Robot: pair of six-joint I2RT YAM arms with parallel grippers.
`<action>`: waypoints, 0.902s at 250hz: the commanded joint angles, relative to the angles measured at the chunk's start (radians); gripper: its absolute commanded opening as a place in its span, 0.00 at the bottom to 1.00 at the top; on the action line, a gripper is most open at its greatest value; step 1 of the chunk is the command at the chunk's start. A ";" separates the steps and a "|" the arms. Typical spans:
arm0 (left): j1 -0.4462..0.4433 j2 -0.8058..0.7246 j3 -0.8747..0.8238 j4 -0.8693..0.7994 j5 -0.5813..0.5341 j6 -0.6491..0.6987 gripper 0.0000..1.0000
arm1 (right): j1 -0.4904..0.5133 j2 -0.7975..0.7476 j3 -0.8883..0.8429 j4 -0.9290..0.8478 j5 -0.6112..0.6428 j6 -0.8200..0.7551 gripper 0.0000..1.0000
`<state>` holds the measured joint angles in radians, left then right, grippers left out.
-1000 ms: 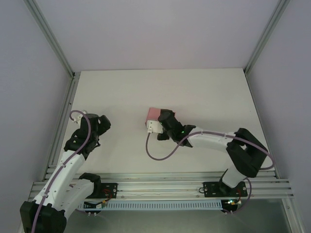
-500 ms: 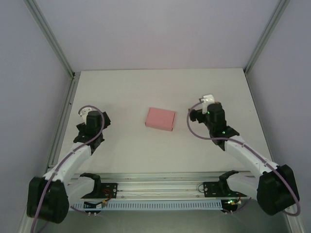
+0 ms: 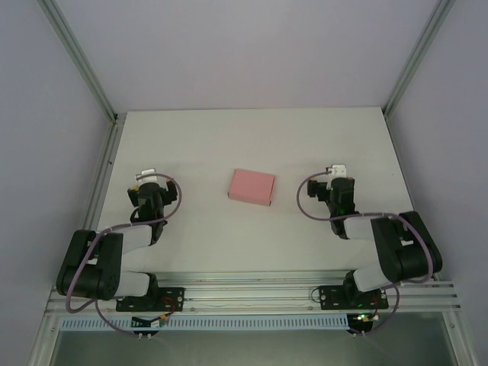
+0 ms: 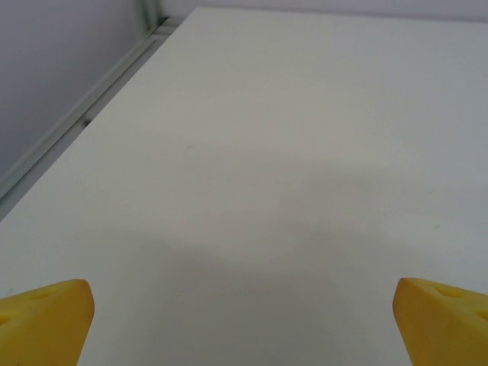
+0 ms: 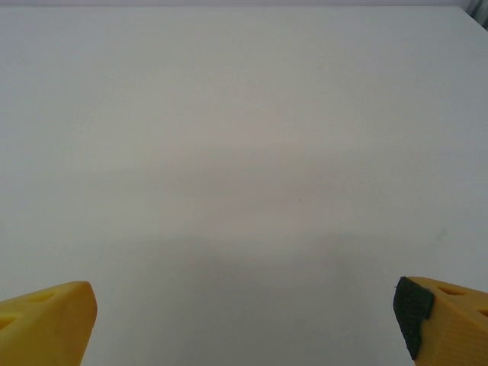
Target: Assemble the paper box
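Observation:
The paper box (image 3: 252, 187) is a small, shallow pink rectangular box lying flat and closed in the middle of the white table (image 3: 252, 137). My left gripper (image 3: 146, 181) sits folded back at the left, well apart from the box. My right gripper (image 3: 338, 175) sits likewise at the right, a short way from the box's right end. In the left wrist view the gripper (image 4: 244, 328) is open, with yellow fingertips (image 4: 46, 320) at the frame's bottom corners and bare table between. The right gripper (image 5: 244, 324) is open too, its fingertips (image 5: 46, 320) wide apart over bare table.
Aluminium frame rails run along the table's left side (image 3: 99, 191) and right side (image 3: 400, 168), with grey walls behind. A metal rail (image 3: 252, 286) carrying both arm bases crosses the near edge. The left corner post (image 4: 149, 15) shows far off.
The right gripper left the pink box and pulled back to the right, folding low. The left arm also folded back toward its base. The box stays uncovered in the middle.

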<state>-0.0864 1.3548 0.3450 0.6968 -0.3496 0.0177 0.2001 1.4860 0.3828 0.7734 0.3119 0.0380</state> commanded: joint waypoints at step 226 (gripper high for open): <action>0.038 0.236 0.029 0.252 0.192 -0.056 1.00 | -0.155 0.067 -0.007 0.168 -0.111 0.135 1.00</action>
<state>-0.0616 1.6016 0.3779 0.9421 -0.1490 -0.0299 0.0475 1.5551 0.3676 0.8986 0.1970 0.1505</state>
